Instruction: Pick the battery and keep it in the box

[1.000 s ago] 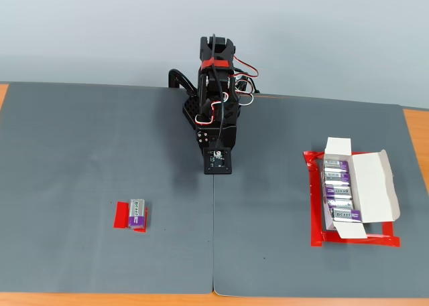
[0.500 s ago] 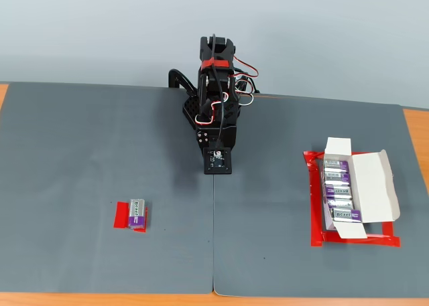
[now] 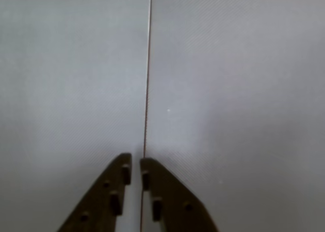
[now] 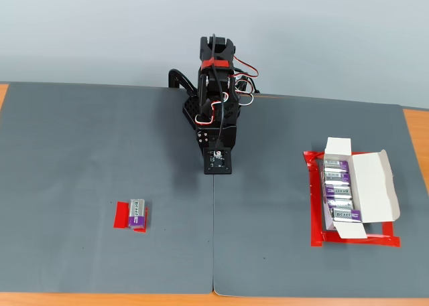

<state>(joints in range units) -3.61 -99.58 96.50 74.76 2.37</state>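
The closed, empty gripper (image 3: 136,163) hangs far from the battery (image 4: 137,212); approaching closed risks knocking it off the red patch (image 4: 123,215).

This looks like a lab or hobby test bench, not a home room. A wooden table (image 4: 415,128) carries two grey mats (image 4: 80,152) laid edge to edge, a small black robot arm (image 4: 216,92) with bare wires (red and white), and red tape (image 4: 355,240) marking set spots, all against a plain pale wall (image 4: 335,31).
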